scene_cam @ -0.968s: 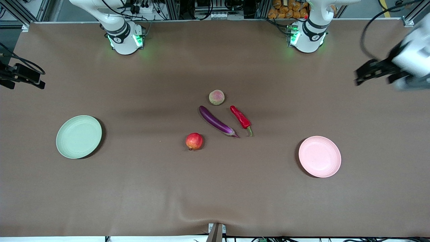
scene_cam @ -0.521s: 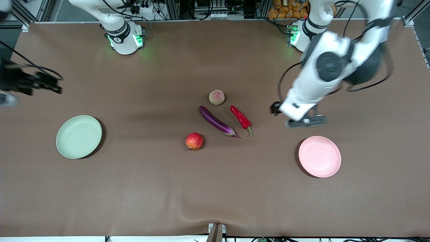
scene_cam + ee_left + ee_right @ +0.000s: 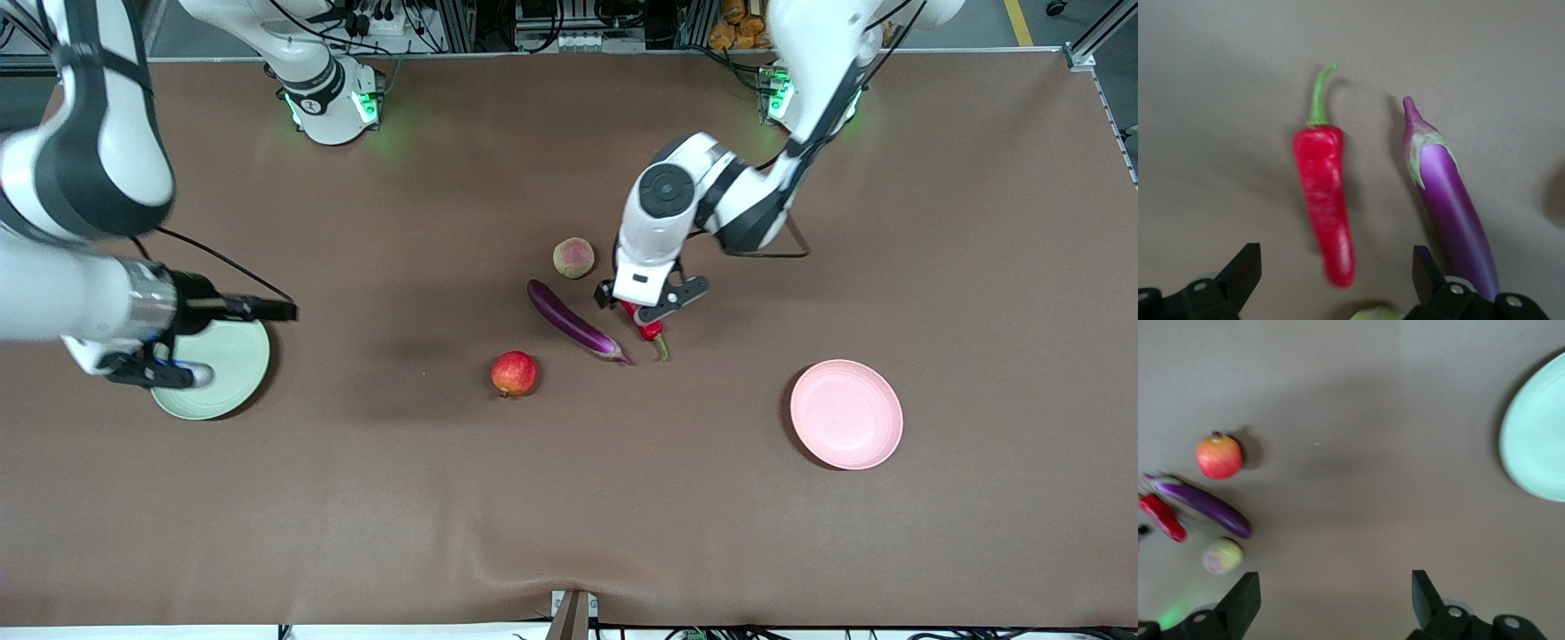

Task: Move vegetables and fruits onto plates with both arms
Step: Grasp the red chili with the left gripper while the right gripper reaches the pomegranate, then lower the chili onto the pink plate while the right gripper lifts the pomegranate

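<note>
The red chili pepper (image 3: 653, 330) lies mid-table beside the purple eggplant (image 3: 569, 322). The pale yellow-green fruit (image 3: 573, 257) is farther from the camera and the red-orange fruit (image 3: 514, 372) is nearer. My left gripper (image 3: 635, 305) hangs open over the chili's tip. In the left wrist view the chili (image 3: 1325, 200) lies between the open fingers of the left gripper (image 3: 1335, 273), with the eggplant (image 3: 1451, 207) beside it. My right gripper (image 3: 277, 309) is open and empty over the edge of the green plate (image 3: 231, 369). The pink plate (image 3: 846, 413) lies toward the left arm's end.
The right wrist view shows the open right gripper (image 3: 1335, 597) above bare brown cloth, with the green plate (image 3: 1538, 433) at one side and the red-orange fruit (image 3: 1219, 455), eggplant (image 3: 1205, 503), chili (image 3: 1161, 517) and pale fruit (image 3: 1223, 556) at the other.
The left arm swung in from the table's end to over the chili. The right arm swung in from its end to over the green plate's edge. The produce and plates have not moved.
</note>
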